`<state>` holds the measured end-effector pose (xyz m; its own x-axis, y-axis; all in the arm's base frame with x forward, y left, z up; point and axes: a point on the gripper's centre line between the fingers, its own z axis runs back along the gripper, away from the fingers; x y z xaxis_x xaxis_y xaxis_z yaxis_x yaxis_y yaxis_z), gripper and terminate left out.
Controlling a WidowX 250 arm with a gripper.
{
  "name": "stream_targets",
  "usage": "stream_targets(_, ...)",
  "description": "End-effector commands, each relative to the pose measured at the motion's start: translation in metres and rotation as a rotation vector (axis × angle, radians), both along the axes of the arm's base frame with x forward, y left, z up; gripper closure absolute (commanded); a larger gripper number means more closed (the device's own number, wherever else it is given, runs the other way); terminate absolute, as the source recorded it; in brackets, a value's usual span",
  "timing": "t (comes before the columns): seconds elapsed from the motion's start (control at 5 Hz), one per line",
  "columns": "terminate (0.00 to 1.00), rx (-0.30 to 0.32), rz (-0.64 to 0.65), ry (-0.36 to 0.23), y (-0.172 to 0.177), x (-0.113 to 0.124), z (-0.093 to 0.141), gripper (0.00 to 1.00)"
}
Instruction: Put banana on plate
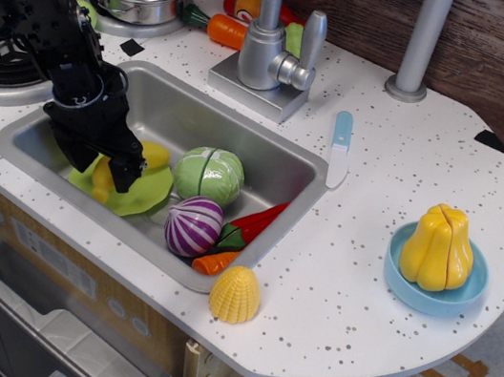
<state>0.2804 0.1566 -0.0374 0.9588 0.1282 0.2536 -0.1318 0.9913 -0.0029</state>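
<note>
The yellow banana (153, 156) lies low over the lime-green plate (150, 195) at the left of the sink (241, 138). Its two ends stick out from under my black gripper (113, 165), one at the upper right and one at the lower left. The gripper reaches down into the sink from the upper left and its fingers stay closed around the banana's middle. The banana looks to be touching the plate. The arm hides part of the plate.
A green cabbage (209, 174), purple onion (193, 225), red pepper (256, 221) and carrot (215, 262) fill the sink's right half. A corn piece (235, 294) sits on the counter's front. A yellow squash (438, 247) stands on a blue dish (432, 296) at right. The faucet (266, 46) and a knife (339, 148) are behind.
</note>
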Motion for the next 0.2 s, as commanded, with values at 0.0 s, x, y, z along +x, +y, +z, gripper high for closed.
stream_targets(0.0, 1.00, 0.021, -0.012, -0.024, 0.0065, 0.0039, 0.0077, 0.00)
